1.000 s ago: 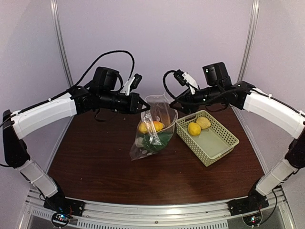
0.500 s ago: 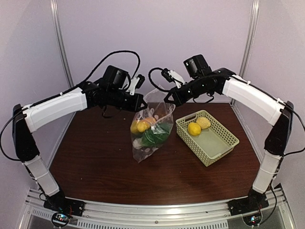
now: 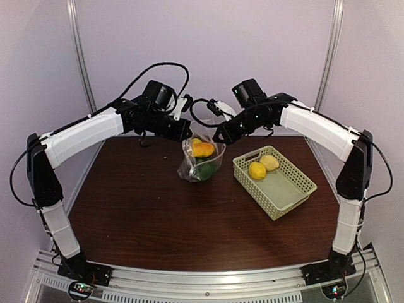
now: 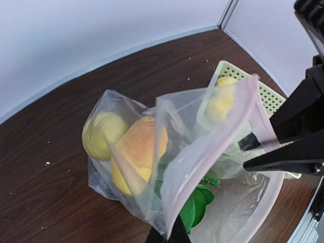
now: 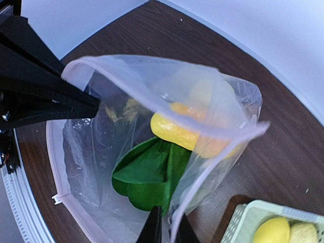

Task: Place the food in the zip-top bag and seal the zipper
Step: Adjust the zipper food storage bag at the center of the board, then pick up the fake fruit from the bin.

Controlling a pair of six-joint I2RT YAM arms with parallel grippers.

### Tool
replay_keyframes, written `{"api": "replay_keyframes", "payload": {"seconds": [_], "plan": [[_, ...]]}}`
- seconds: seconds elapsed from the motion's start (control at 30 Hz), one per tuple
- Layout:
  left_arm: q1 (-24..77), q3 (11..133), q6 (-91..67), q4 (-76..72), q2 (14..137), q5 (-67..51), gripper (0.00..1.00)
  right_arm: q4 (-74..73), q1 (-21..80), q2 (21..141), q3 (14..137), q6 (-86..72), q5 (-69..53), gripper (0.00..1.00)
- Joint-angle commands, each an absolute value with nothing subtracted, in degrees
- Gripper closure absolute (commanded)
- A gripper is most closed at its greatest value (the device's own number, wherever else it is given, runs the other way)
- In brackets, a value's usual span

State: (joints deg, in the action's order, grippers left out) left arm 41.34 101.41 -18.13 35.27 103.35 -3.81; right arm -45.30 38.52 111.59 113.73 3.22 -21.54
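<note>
The clear zip-top bag [image 3: 202, 159] hangs over the table, held up between both grippers with its mouth open. My left gripper [image 3: 188, 134] is shut on the left mouth edge [image 4: 169, 234]. My right gripper [image 3: 218, 137] is slightly open around the opposite edge [image 5: 164, 229]. Inside lie food pieces: a yellow lemon-like piece [image 4: 101, 134], an orange-yellow piece [image 4: 142, 147] and a green leafy vegetable [image 5: 147, 174]. The zipper strip [image 5: 152, 106] runs round the mouth, and a small white slider tab [image 5: 56, 198] sits at its lower left.
A pale green lattice basket [image 3: 287, 189] stands right of the bag on the brown table, holding a yellow lemon [image 3: 257, 170] and a pale potato [image 3: 270, 163]. The basket's corner [image 5: 243, 217] is close under my right wrist. White walls surround the table.
The right gripper swung in from near the basket and nearly closed around the bag's right mouth edge. Both grippers sank and drew together, lowering the bag toward the table.
</note>
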Motion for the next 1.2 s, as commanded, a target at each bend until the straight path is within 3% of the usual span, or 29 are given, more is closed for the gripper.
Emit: {"api": "replay_keyframes", "payload": {"seconds": [0.0,0.13,0.23,0.33,0.47,0.7,1.17], "plan": [[41.5,99.2,-19.0,35.1,104.3,-7.5,1.00,-47.3,38.7,105.9,109.4,5.5,-20.5,0.67],[41.5,99.2,-18.6,35.3,104.0,-7.5,1.00,-48.9,36.7,99.1,105.0,10.2,-23.9,0.37],[41.5,98.9,-18.3,35.7,103.5,-7.8,1.00,-49.0,33.6,93.2,100.8,13.6,-23.3,0.30],[41.5,98.3,-18.4,35.6,103.0,-9.9,1.00,-49.7,29.1,90.6,95.9,17.9,-23.5,0.30],[41.5,96.3,-18.8,34.1,101.5,-11.6,1.00,-50.7,23.3,91.0,90.0,22.3,-25.4,0.39],[41.5,93.3,-18.6,33.8,98.8,-12.1,1.00,-43.1,20.7,96.6,83.0,24.8,-14.8,0.48],[41.5,87.3,-19.6,31.6,95.3,-12.0,1.00,-43.0,20.7,114.8,93.2,21.4,-10.7,0.41]]}}
